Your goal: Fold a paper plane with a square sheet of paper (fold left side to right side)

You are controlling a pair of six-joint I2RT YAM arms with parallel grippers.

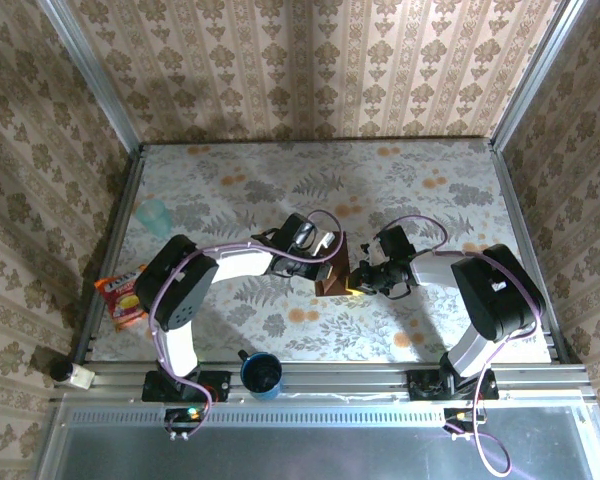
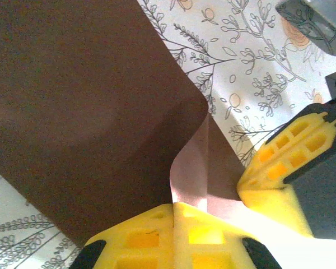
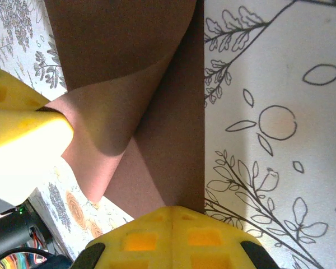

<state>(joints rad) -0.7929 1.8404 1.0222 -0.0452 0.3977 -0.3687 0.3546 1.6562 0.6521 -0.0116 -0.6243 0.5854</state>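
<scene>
Curling over, the square sheet of paper is clamped in the left claw and pinned by the closed right claw, apparently for folding.

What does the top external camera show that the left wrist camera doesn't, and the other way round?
Overhead adds the surroundings: a blue cup at the near edge, an orange snack packet at the left edge and a pale teal cup further back. The left wrist view adds close detail: the square sheet of paper curling up, paler underside showing, its edge pinched in the shut left pincer. Both share the sheet, the floral tablecloth and the right pincer meeting the sheet.
</scene>
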